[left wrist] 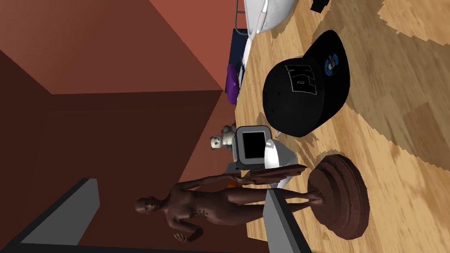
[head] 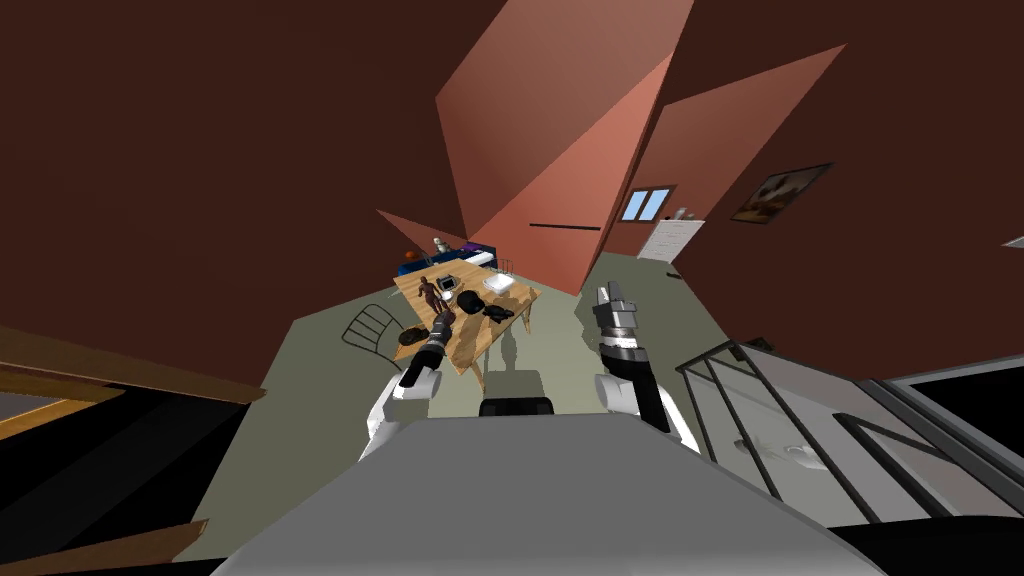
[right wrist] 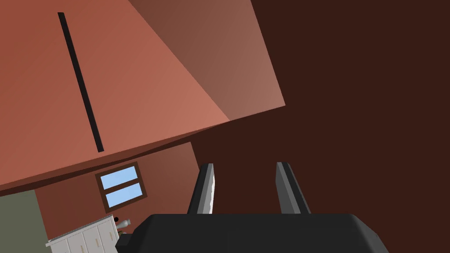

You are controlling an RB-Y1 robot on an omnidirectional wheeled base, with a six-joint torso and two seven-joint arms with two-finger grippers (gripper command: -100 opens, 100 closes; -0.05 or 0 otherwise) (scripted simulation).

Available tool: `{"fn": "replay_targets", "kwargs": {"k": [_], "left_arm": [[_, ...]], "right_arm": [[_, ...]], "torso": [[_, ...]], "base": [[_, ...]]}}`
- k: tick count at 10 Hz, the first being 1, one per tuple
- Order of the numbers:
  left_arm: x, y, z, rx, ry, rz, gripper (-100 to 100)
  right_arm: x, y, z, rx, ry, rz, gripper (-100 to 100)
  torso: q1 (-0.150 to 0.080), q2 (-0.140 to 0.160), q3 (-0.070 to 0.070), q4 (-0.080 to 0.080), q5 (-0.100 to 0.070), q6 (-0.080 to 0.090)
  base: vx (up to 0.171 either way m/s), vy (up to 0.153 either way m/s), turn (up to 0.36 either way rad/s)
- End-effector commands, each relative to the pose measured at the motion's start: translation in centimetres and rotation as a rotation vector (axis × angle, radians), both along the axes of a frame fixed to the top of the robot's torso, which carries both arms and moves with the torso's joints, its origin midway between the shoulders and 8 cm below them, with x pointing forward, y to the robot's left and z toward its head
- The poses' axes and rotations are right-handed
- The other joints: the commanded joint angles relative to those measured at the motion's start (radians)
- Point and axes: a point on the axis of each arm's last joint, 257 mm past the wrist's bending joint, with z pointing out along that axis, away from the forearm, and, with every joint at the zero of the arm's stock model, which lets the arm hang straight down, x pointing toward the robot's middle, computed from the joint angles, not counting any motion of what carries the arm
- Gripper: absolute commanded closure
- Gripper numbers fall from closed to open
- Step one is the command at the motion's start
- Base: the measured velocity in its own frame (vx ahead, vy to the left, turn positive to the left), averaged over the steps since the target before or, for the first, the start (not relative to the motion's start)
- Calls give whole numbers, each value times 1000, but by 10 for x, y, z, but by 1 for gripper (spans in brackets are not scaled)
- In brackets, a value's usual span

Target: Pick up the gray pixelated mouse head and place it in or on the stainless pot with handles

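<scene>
The left tool [left wrist: 179, 186] is held over the near left corner of the table [left wrist: 395, 131]. It is released, with its fingers [left wrist: 281, 219] spread wide.

A brown statue [left wrist: 211, 206] of a standing figure is seen between the fingers. It is set upright on a round stepped base at the left edge of the table. Whether it is touched by a finger cannot be told.

Just beyond the statue, along the same edge, a small gray monitor is located. It is shown as a boxy block with a black square face and is set on the table. The pale rounded mouse head is positioned just beside it, toward the statue's base.

A black cap [left wrist: 307, 92] is laid further in, near the middle of the table. A white object [left wrist: 268, 11] is placed toward the far edge.

The right tool [right wrist: 244, 164] is raised off the right edge of the table. It is released, with its fingers apart.
</scene>
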Motion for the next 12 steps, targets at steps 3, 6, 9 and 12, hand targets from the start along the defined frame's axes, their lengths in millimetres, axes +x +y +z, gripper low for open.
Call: {"fn": "replay_targets", "kwargs": {"k": [3, 6, 9, 12], "left_arm": [[-1, 3, -49, 21, 132, 5, -100], [-5, 5, -81, 47, 222, 3, -100], [-13, 4, -114, 87, 313, -6, -100], [-20, -2, -140, 135, 382, -28, -100]], "right_arm": [[0, 0, 0, 0, 0, 0, 0], [0, 0, 0, 0, 0, 0, 0], [0, 0, 0, 0, 0, 0, 0], [0, 0, 0, 0, 0, 0, 0]], "torso": [[-1, -1, -1, 0, 0, 0], [-2, -3, -1, -1, 0, 0], [-3, -4, -2, -1, -1, 0], [-4, -10, -5, -2, -1, 0]], "base": [[35, 2, -136], [57, -14, -131], [80, -25, -141], [162, -52, -191]]}}
